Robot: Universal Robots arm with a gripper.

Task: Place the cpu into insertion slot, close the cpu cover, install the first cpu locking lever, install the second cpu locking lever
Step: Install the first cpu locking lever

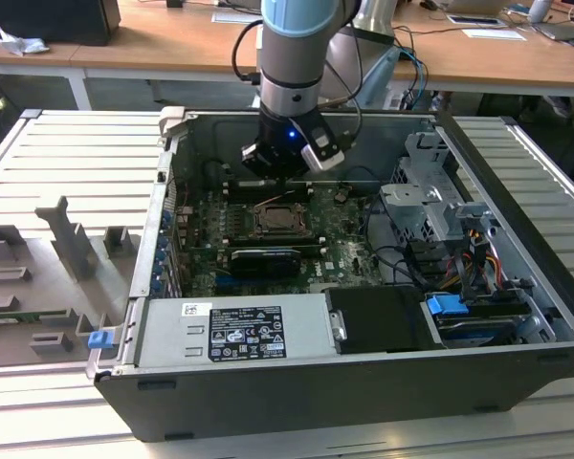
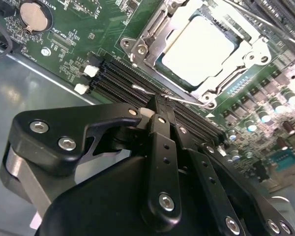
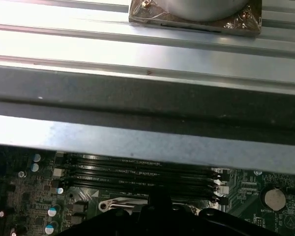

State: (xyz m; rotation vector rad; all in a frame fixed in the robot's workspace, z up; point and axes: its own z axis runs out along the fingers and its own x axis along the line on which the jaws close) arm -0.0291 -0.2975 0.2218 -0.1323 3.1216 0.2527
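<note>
second wrist view: chip seated, cover down, fingers at a lever wire

second wrist view shows the cpu [image 2: 199, 49] lying flat in the insertion slot [image 2: 160, 63], its pale top framed by the window of the cpu cover [image 2: 243, 49], which lies closed over it. the gripper [image 2: 160, 105] sits just beside the socket edge nearest the camera, over the black memory slots [image 2: 118, 81]. its black fingers [image 2: 162, 147] are drawn together with no gap visible between them, and their tip is at a thin wire locking lever [image 2: 184, 101] that runs along that socket edge; whether the tip actually pinches the wire cannot be told. a round coin battery [image 2: 34, 14] sits on the green motherboard [image 2: 76, 34] towards the board's corner, well apart from the socket.

in the exterior view the arm [image 1: 297, 57] reaches down into the open computer case [image 1: 364, 382], with the gripper [image 1: 279, 180] low over the board at the socket's far side. the socket with its cover [image 1: 279, 220] lies near the middle of the board. a grey power supply box [image 1: 234, 330] lines the case's near wall, and a drive cage [image 1: 430, 206] stands at the exterior view's right.

in the first wrist view the memory slots [image 3: 142, 172] run below the case's metal wall [image 3: 147, 142].
</note>
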